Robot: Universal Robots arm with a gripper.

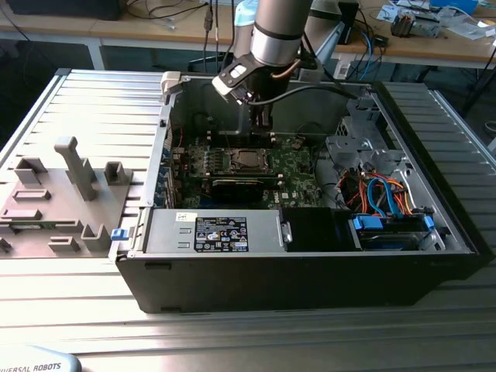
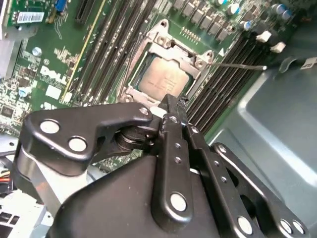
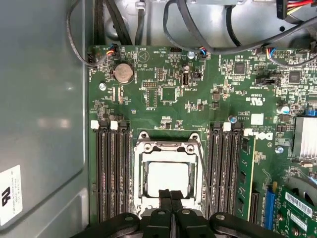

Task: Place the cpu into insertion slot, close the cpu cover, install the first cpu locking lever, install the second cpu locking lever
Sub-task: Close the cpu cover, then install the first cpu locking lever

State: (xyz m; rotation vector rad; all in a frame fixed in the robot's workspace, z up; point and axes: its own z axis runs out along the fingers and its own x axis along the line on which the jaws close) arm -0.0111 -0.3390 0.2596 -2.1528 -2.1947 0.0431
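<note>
**Two fingers (image 3: 164, 201) pressed together, holding nothing**

I see the gripper (image 3: 171, 194) closed and empty, its tips at the edge of the cpu (image 3: 168, 174); the cpu sits in the insertion slot (image 3: 144, 184); the cpu cover (image 3: 166, 148) lies flat around it; green board (image 3: 163, 106) beyond.

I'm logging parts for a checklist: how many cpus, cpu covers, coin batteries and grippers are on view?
Dull silver-grey square cpu: 1
Silvery metal cpu cover frame: 1
Round silver coin battery: 1
Black gripper: 1
Total: 4
</note>
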